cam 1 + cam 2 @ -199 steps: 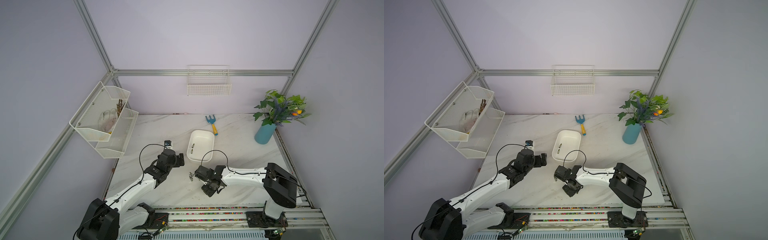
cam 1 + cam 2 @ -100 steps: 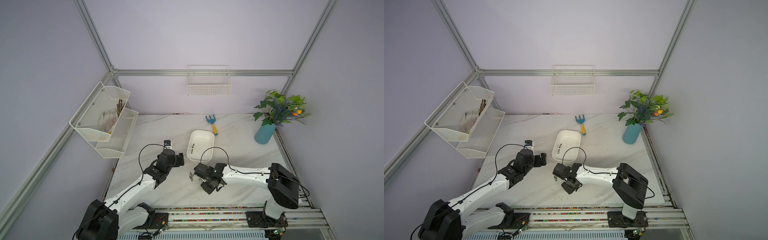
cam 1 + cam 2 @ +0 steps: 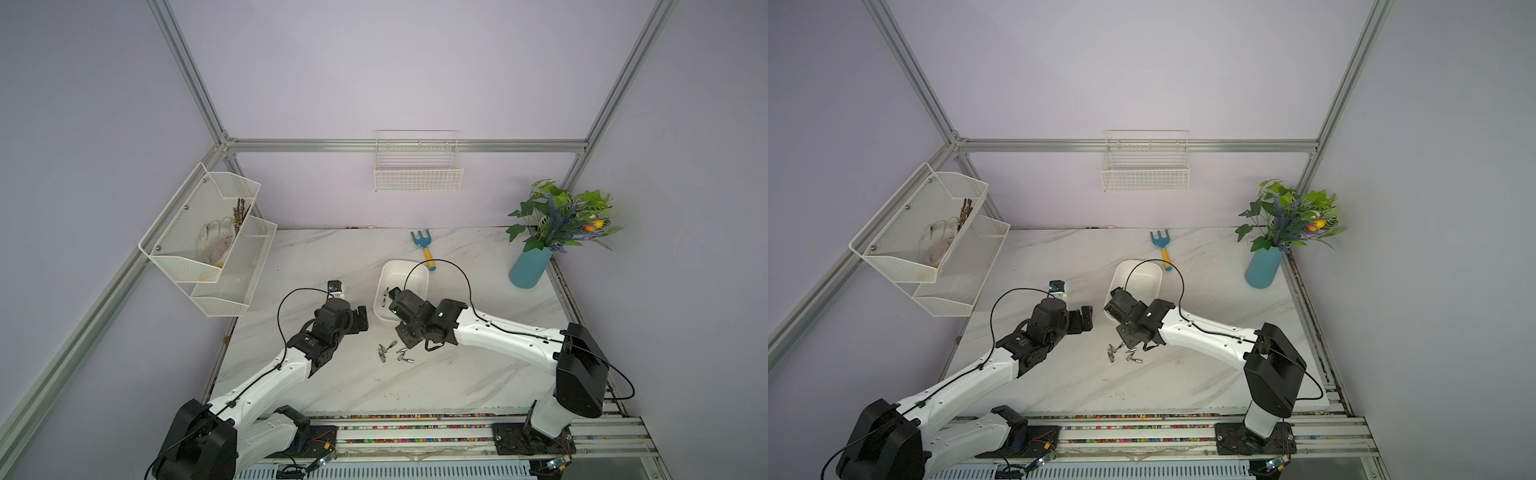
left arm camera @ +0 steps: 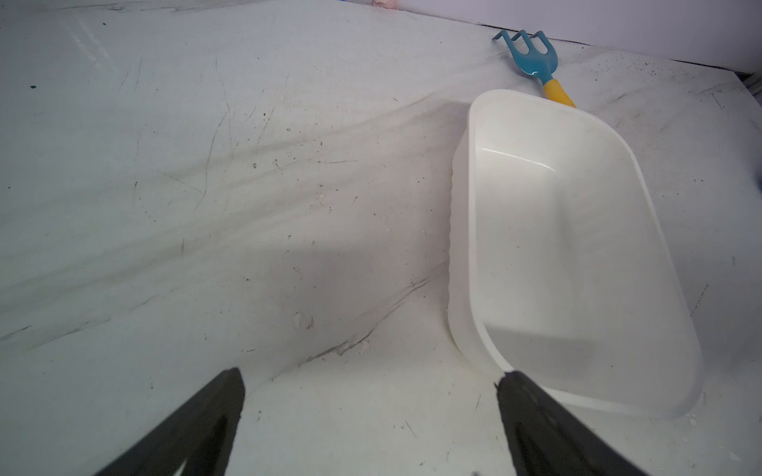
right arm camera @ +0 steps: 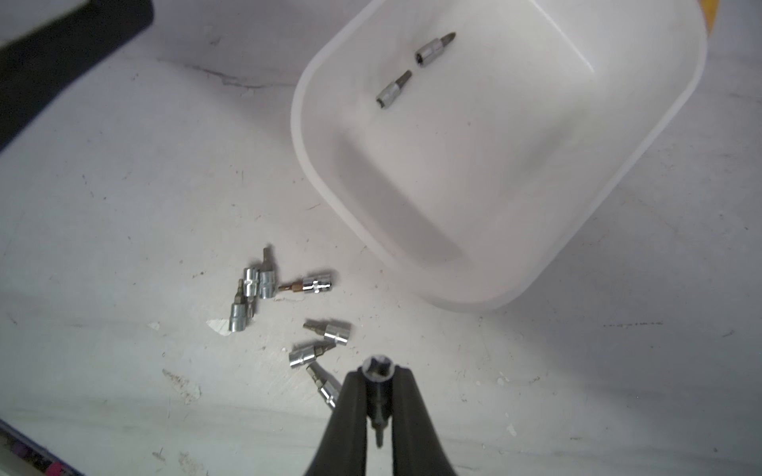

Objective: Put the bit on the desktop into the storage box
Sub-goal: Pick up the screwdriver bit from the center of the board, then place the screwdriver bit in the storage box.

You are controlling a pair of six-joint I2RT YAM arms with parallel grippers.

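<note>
The storage box [image 3: 417,267] [image 3: 1150,268] stands mid-desktop [image 3: 332,257] with two bits [image 5: 433,49] lying in it. Several chrome bits [image 3: 392,353] [image 3: 1124,354] [image 5: 264,288] lie loose on the marble in front of the box. My right gripper [image 5: 378,373] [image 3: 409,338] hangs just above this cluster, shut on one bit [image 5: 378,366], whose socket end shows between the fingertips. The box's near wall [image 5: 474,288] is a short way ahead of it. My left gripper [image 4: 369,373] [image 3: 359,320] is open and empty, low over the desktop, beside the box's left wall [image 4: 459,247].
A blue hand rake with a yellow handle [image 3: 424,247] [image 4: 532,57] lies behind the box. A teal vase with a plant [image 3: 530,266] stands at the back right. A wire basket [image 3: 417,174] hangs on the back wall. A mesh rack [image 3: 212,241] overhangs the left edge.
My right gripper has risen from the cluster with a bit and shifted a little toward the box. The left arm has stayed in place.
</note>
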